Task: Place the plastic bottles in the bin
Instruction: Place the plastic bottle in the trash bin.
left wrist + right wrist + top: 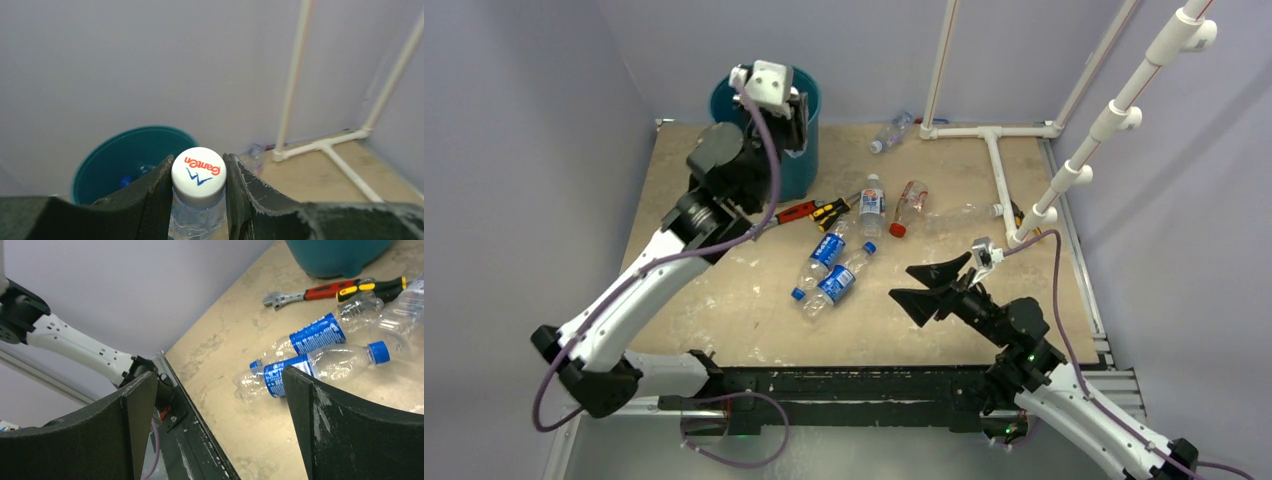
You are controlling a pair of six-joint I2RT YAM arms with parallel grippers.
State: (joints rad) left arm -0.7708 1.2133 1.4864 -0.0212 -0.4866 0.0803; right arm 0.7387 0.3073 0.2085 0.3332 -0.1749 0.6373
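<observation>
My left gripper (198,165) is shut on the neck of a clear plastic bottle with a white cap (198,177). It hangs over the right rim of the teal bin (724,100), whose open mouth (115,160) shows a blue-capped bottle inside. My right gripper (902,282) stands open and empty just right of two blue-labelled bottles (827,250) (836,283) that lie side by side (315,332) (310,371). More bottles lie behind: a blue-labelled one (871,203), a red-capped one (909,205), a clear one (964,213), and one by the far wall (891,131).
A red-handled wrench (794,211) and a yellow-black screwdriver (832,210) lie beside the bin's base. A white pipe frame (994,160) stands at the back right, with another pipe rising on the right. Grey walls close in the table on three sides.
</observation>
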